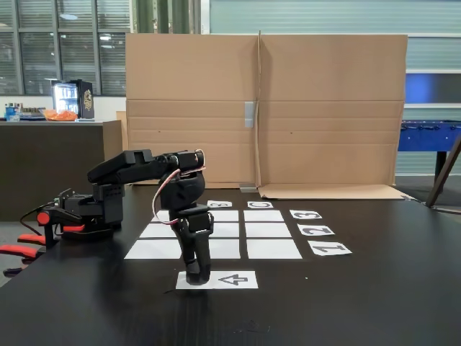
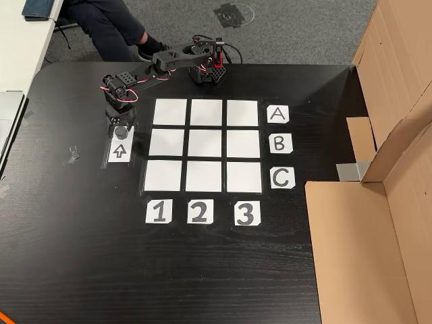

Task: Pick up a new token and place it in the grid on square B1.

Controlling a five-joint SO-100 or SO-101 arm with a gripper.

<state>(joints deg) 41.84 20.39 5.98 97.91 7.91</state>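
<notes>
The arm reaches down from its base [image 2: 206, 67] to the top end of the arrow-printed sheet [image 2: 119, 152]. My gripper [image 2: 120, 132] points straight down there, fingers closing on both sides of the small black token [image 2: 120, 133]. In the fixed view the gripper [image 1: 197, 277] touches down on the left end of that sheet [image 1: 234, 280], and the token is hidden by the fingers. The grid [image 2: 206, 143] of white squares lies just right of the sheet. Square B1 [image 2: 167, 143], the grid's nearest square to the gripper, is bare; the arm partly covers it [image 1: 227, 249] in the fixed view.
Letter labels [image 2: 279, 143] line the grid's right side and number labels [image 2: 198, 212] its lower side. Cardboard sheets [image 2: 378, 223] occupy the table's right part. A seated person's legs [image 2: 101, 27] are beyond the far edge. A small tape patch [image 2: 73, 154] lies left of the sheet.
</notes>
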